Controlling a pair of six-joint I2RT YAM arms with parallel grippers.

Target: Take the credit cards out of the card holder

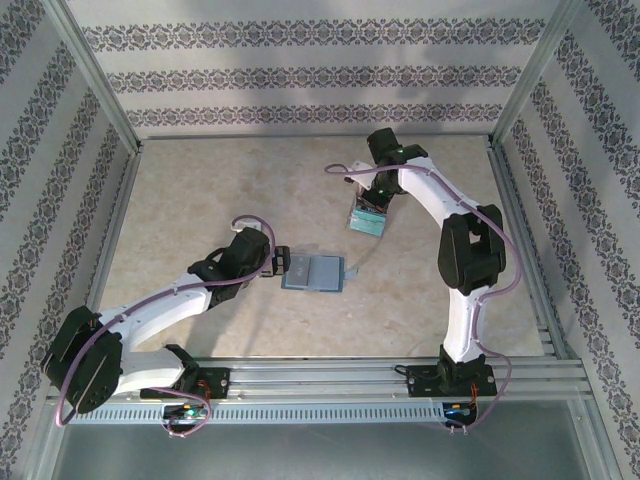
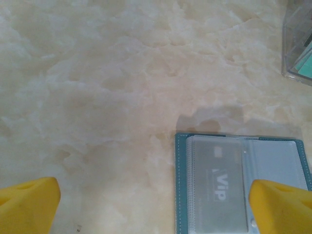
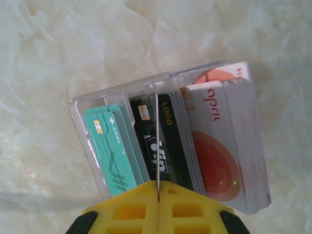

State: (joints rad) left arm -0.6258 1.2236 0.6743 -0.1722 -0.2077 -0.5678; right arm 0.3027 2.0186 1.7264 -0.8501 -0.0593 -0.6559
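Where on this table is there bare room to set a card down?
Bare: the far-left table, beyond the left gripper; and the near strip before the card holder. Crowded: the middle, with the holder, the clear card box and the right gripper pinching a credit card.

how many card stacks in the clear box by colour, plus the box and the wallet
teal card stack: 1
black card stack: 1
white and red card stack: 1
clear box: 1
teal wallet: 1
total: 5
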